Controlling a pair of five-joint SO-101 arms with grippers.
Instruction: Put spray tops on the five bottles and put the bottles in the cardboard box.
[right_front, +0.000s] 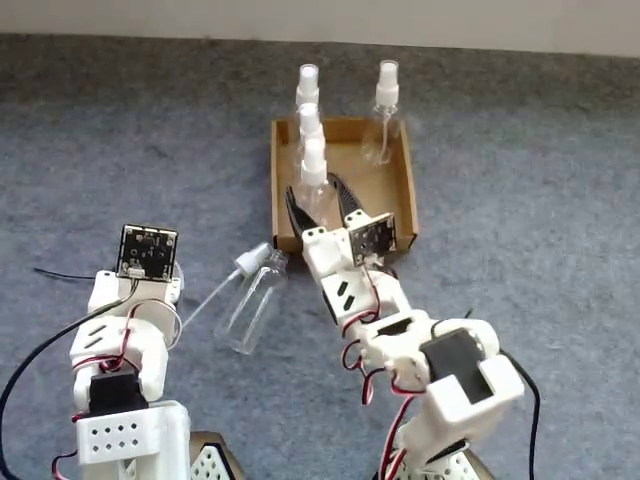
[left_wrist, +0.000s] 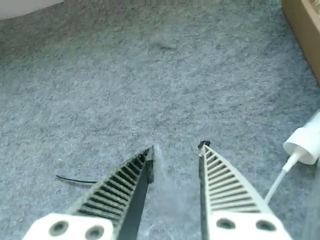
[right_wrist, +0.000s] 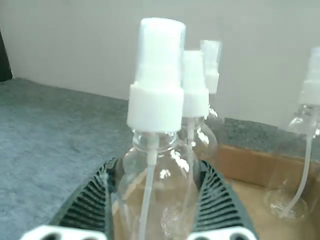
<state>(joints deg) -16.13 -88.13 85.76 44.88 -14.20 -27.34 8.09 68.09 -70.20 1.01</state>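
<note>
The cardboard box (right_front: 405, 190) sits on the grey carpet. Three clear bottles with white spray tops stand in a row along one side of it, and a fourth bottle (right_front: 384, 112) stands at the opposite far corner. My right gripper (right_front: 322, 207) is shut on the nearest of the row (right_front: 314, 180), fingers on both sides of its body (right_wrist: 155, 185), inside the box. A fifth bottle (right_front: 253, 298) lies on the carpet near the box, a loose spray top (right_front: 250, 261) with its tube beside the neck. My left gripper (left_wrist: 176, 147) hangs open over bare carpet, the spray top (left_wrist: 305, 145) just to one side.
The left arm (right_front: 130, 330) stands back from the lying bottle. A thin black wire (left_wrist: 75, 179) lies on the carpet by the left fingers. A box corner (left_wrist: 305, 30) shows farther off. Open carpet surrounds the box.
</note>
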